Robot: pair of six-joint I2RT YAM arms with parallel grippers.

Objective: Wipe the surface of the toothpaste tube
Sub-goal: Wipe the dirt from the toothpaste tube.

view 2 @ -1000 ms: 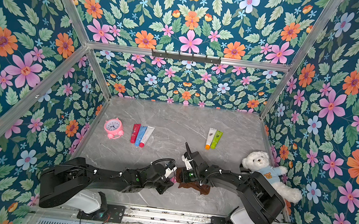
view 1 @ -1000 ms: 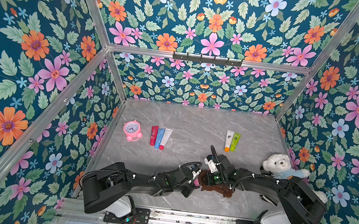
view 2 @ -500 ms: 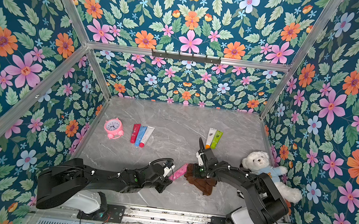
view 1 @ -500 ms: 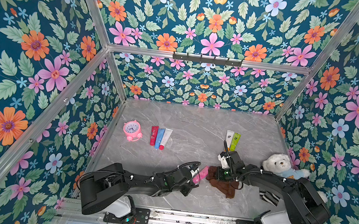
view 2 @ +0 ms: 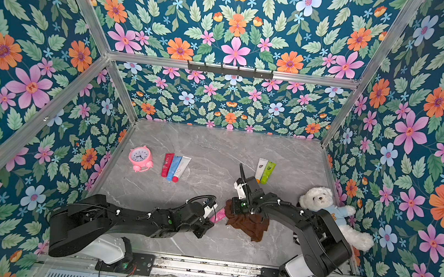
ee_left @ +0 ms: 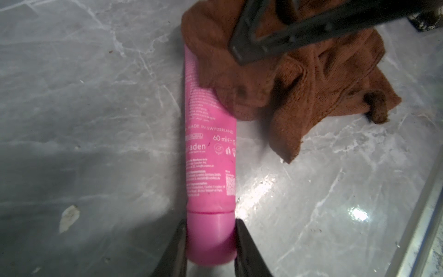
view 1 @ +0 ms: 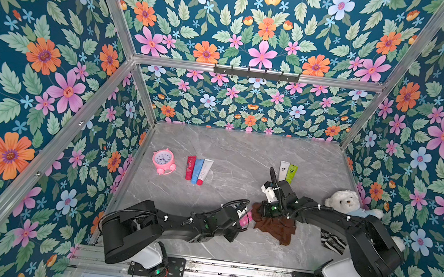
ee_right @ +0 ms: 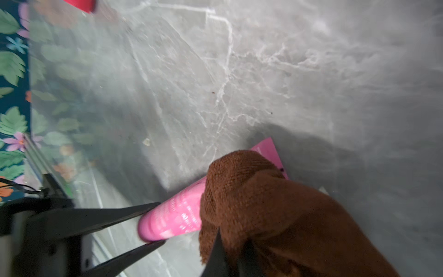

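I am pinching the cap of the pink toothpaste tube (ee_left: 209, 144) with my left gripper (ee_left: 211, 225) to steady it while my right gripper (ee_right: 230, 242), at 3 o'clock, is squeezing the brown cloth (ee_right: 263, 215) onto it.

Left arm (view 1: 176, 222): matte black shells, bulky rounded shoulder, white base housing (view 1: 149, 254) on rail (view 1: 241, 272). Black cable (view 1: 231, 202) looped at wrist, white cable ties (view 1: 165, 217). Right arm (view 1: 331, 220): same black build, white base (view 1: 340, 270) on rail, white camera block (view 1: 267, 192), green light (view 1: 273, 208) at wrist. Left gripper (ee_left: 210, 220): thin black tapered fingers (ee_left: 248, 251).
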